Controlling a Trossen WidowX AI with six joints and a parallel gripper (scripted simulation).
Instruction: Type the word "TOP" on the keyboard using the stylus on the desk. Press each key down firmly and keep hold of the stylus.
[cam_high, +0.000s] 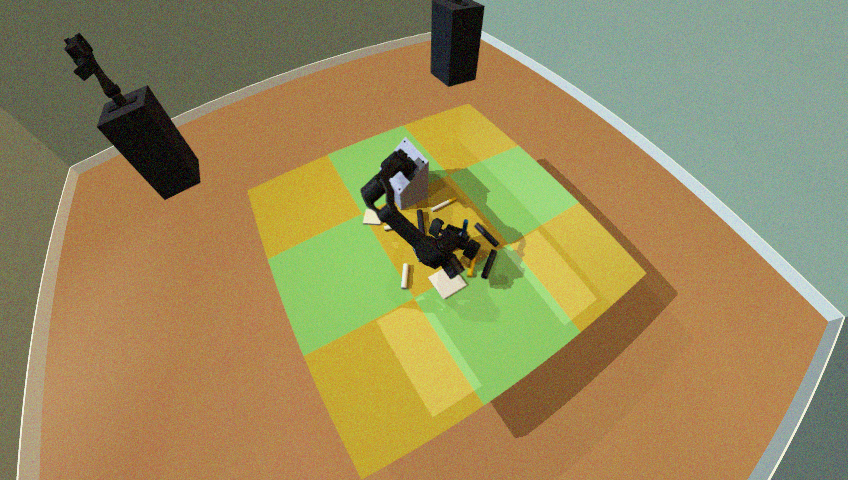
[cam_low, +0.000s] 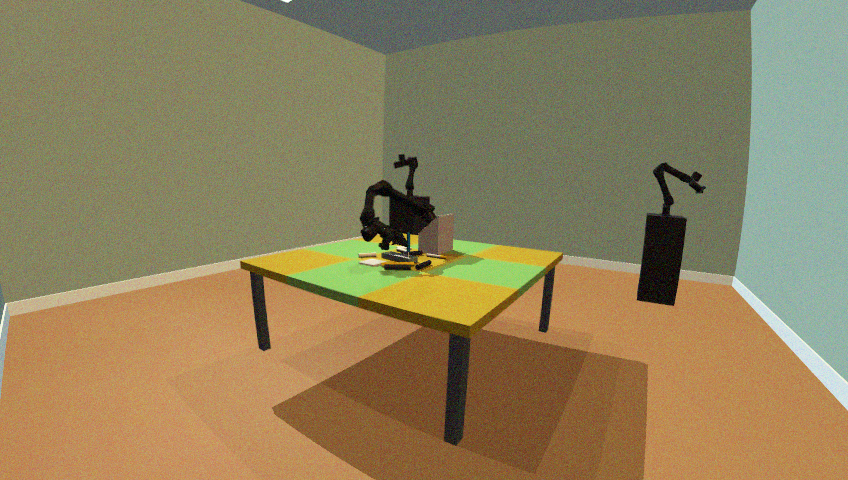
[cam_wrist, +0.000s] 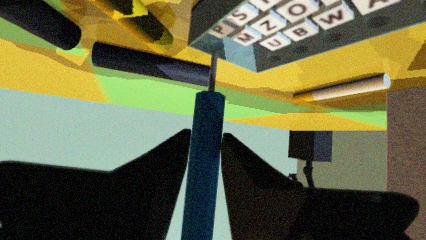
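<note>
My gripper (cam_wrist: 206, 137) is shut on the blue stylus (cam_wrist: 202, 170) (cam_high: 464, 224) (cam_low: 408, 243). The stylus stands nearly upright, with its thin grey tip pointing at the keyboard. The dark keyboard (cam_wrist: 345, 42) (cam_low: 397, 256) has pale lettered keys; in the top view the arm mostly hides it. In the wrist view the tip shows at the keyboard's near corner, just below the P key (cam_wrist: 219, 29). I cannot tell whether it touches anything. The O key (cam_wrist: 297, 9) is farther right, and the T key cannot be made out.
Dark cylinders (cam_high: 486, 234) (cam_wrist: 145, 64) and a yellow marker (cam_wrist: 145, 25) lie beside the keyboard. A white marker (cam_wrist: 350, 88) (cam_high: 443, 205) lies on its other side. A cream pad (cam_high: 447, 285) (cam_low: 371, 262) and a white cylinder (cam_high: 405, 275) lie near the arm. A pale block (cam_high: 416, 187) (cam_low: 437, 234) stands behind.
</note>
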